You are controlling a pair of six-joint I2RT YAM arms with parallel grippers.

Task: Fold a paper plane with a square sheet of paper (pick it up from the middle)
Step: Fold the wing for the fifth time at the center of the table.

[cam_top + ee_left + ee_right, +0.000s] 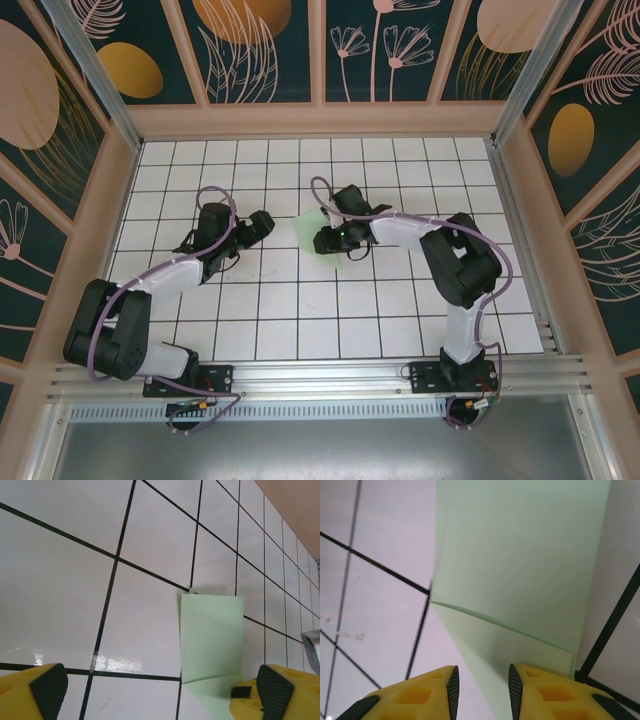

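Left of bench centre: noting left hand [262, 224] spread wide, low over bare tiles just beside square sheet of paper [306, 230]; probably parked ready to pin a flap. Sheet around bench centre, slightly toward far edge, partly folded, one flap lifted at a crease. Right of it: noting right hand [324, 240] narrowly parted, tips straddling sheet's edge, seemingly unclamped; likely lining up a crease.

The square sheet of paper [306, 235] is thin, pale mint green & already folded, w/ one flap lying over the rest. It lies flat on the white tiles [300, 300] near the mid of the floor. A sharp crease runs across it.
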